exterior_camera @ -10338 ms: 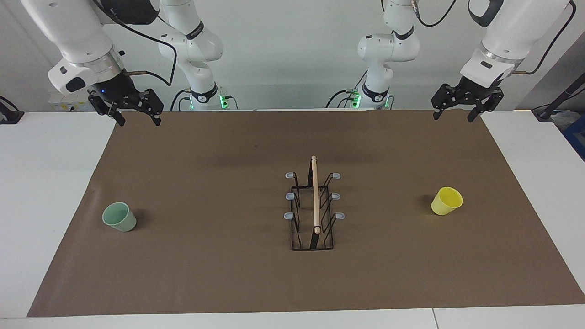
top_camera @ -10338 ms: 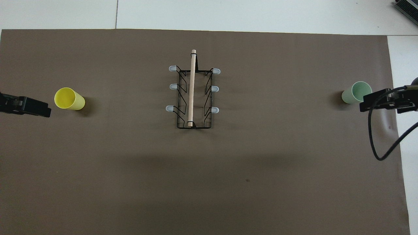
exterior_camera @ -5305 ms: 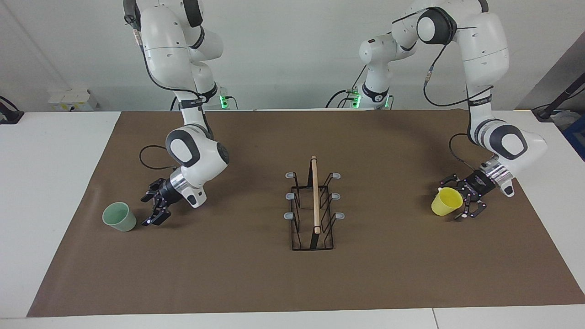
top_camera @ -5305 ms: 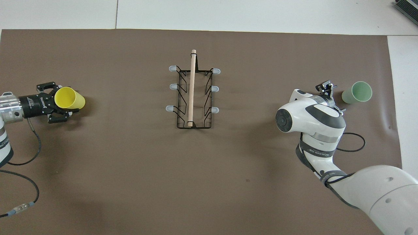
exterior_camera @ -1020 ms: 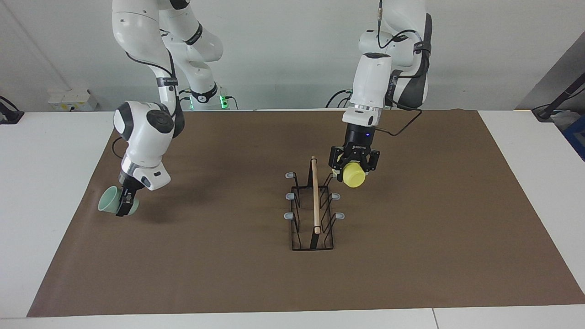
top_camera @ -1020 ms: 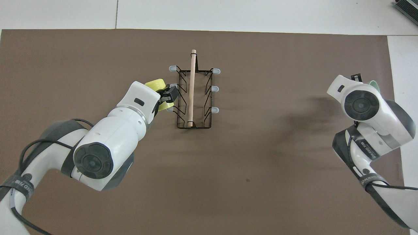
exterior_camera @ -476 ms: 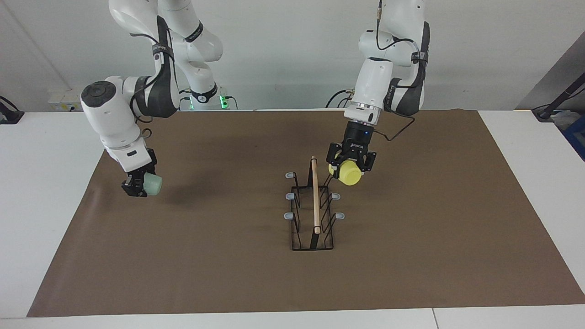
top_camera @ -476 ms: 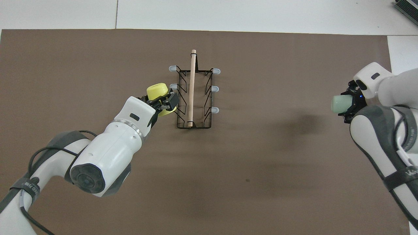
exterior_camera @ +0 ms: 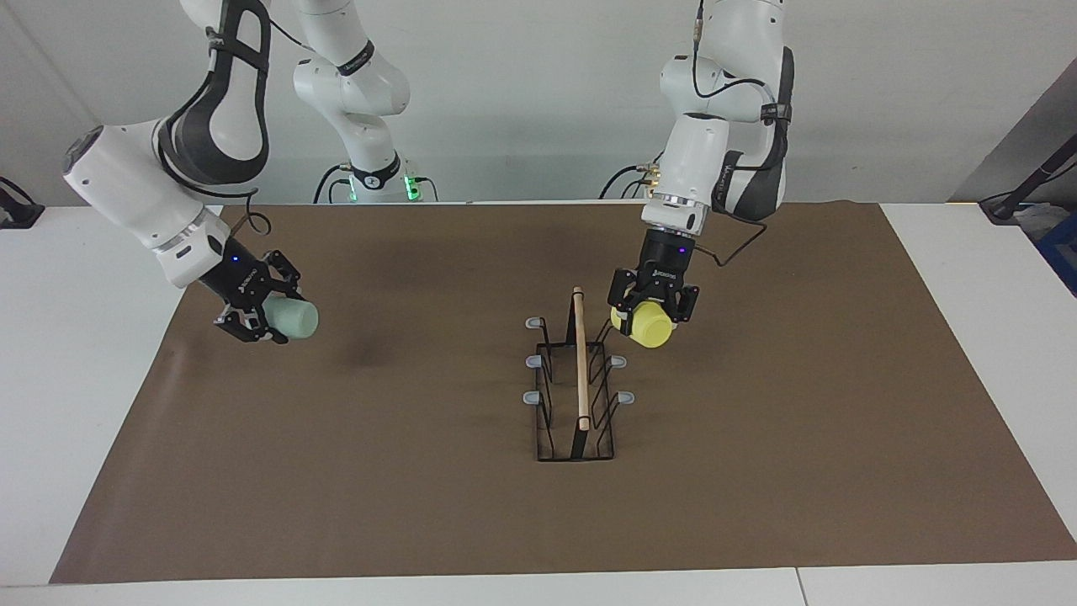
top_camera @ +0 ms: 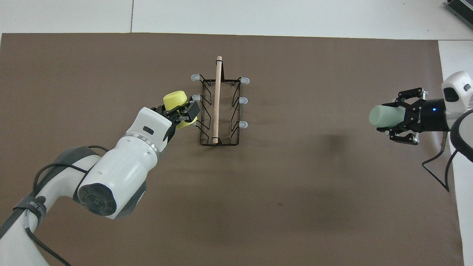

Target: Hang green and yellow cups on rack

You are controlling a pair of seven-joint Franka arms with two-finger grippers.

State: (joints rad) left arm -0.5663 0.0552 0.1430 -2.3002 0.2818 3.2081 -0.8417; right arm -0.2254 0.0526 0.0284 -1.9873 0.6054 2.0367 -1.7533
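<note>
The black wire rack (exterior_camera: 580, 370) with its wooden rod stands mid-table; it also shows in the overhead view (top_camera: 217, 103). My left gripper (exterior_camera: 652, 311) is shut on the yellow cup (exterior_camera: 646, 326), held mouth-down beside the rack, at the prong nearest the robots on the left arm's side; that prong is hidden. The left gripper (top_camera: 181, 114) and yellow cup (top_camera: 174, 99) also show from overhead. My right gripper (exterior_camera: 257, 311) is shut on the green cup (exterior_camera: 290, 320), held sideways in the air over the mat toward the right arm's end. The overhead view shows this gripper (top_camera: 401, 120) and cup (top_camera: 382, 116) too.
A brown mat (exterior_camera: 757, 471) covers most of the white table (exterior_camera: 84, 337). The rack's other five grey-tipped prongs are bare. A cable trails from the right arm near the mat's edge (top_camera: 436, 173).
The right gripper has lifted the green cup off the mat and turned it sideways, moving toward the rack. The left gripper has carried the yellow cup over to the rack.
</note>
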